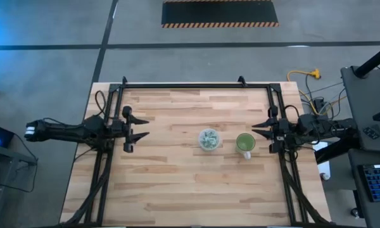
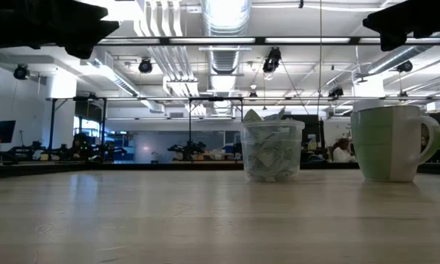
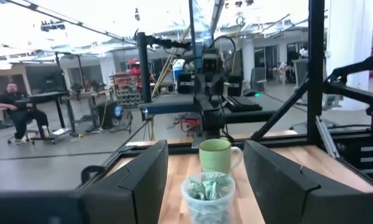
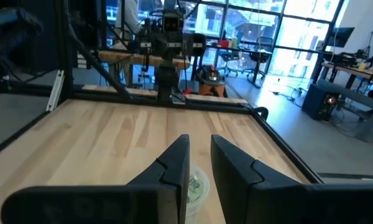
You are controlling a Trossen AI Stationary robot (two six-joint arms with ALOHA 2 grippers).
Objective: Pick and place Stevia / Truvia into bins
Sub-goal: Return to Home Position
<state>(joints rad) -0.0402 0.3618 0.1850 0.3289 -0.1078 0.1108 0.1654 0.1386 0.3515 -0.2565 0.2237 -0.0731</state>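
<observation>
A clear plastic cup [image 1: 209, 139] stands upright on the wooden table right of centre. It is filled with pale green and white Stevia sachets [image 3: 207, 186], some poking above its rim [image 2: 268, 116]. A green cup with a handle [image 1: 244, 143] stands upright close to its right; in the left wrist view this green cup [image 3: 216, 155] shows behind the clear cup [image 3: 206, 202]. My left gripper [image 1: 139, 128] hangs open above the table's left side, pointing level at the cups. My right gripper [image 1: 258, 129] hangs at the right side just beyond the green cup, its fingers [image 4: 177, 165] a narrow gap apart with nothing between them.
Black frame rails run along the table's far edge [image 1: 196, 85] and both sides. Bare wood lies between my left gripper and the cups, and along the near half of the table [image 1: 196, 190]. A person sits in the room beyond [image 3: 15, 109].
</observation>
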